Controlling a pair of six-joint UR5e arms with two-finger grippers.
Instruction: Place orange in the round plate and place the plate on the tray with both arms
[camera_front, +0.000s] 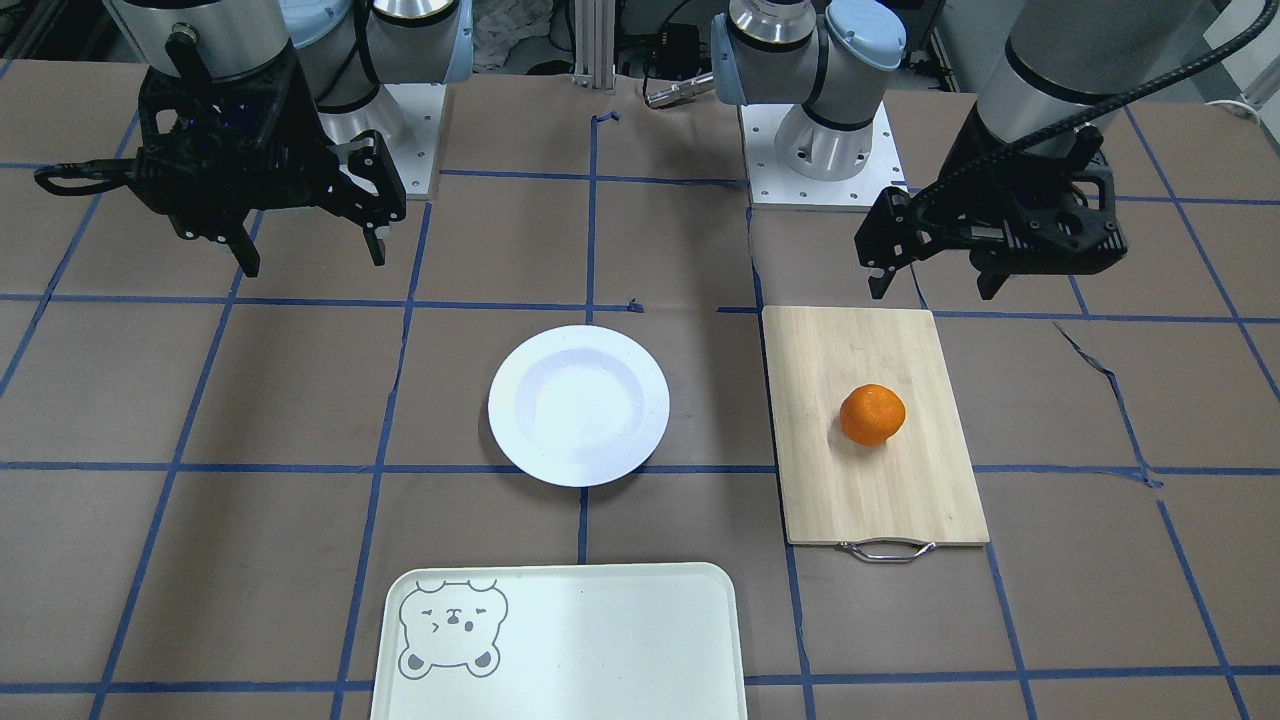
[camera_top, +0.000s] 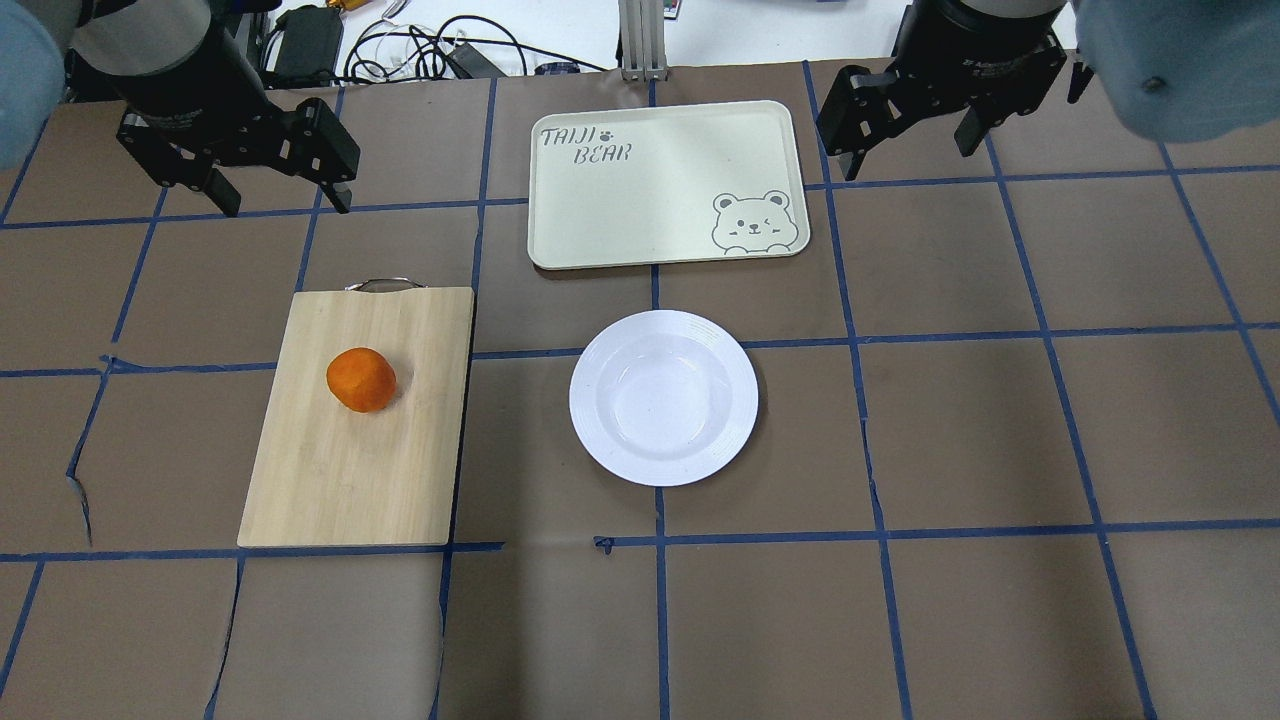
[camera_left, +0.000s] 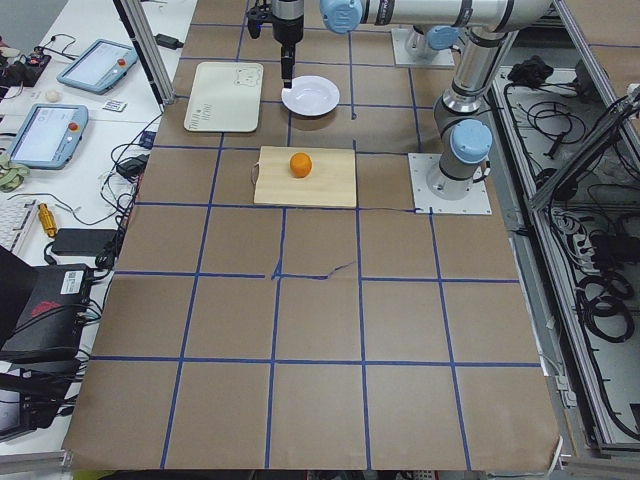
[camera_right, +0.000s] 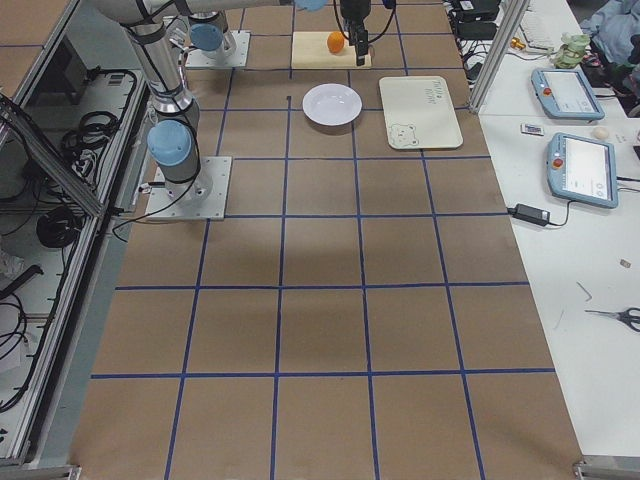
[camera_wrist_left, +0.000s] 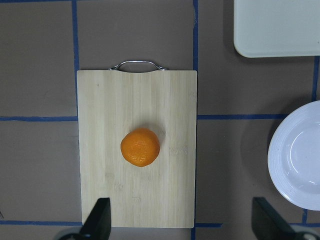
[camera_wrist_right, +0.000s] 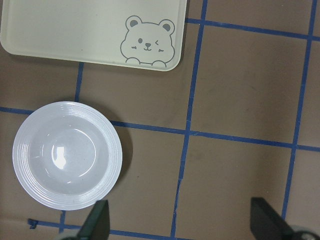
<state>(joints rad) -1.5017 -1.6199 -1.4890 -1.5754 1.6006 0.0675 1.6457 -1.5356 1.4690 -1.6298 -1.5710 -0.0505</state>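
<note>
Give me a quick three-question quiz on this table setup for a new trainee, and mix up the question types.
1. Fill the gap: the orange rests on the ____.
2. True or false: the round plate has nothing in it.
3. The left hand and the right hand are: A both open, B both shut, C one open and one shut.

Key: 1 cutting board; 2 true; 3 A.

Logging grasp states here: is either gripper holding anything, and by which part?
Nothing is held: left gripper and right gripper hang open; the small bright-orange fruit lies on the bamboo cutting board.
</note>
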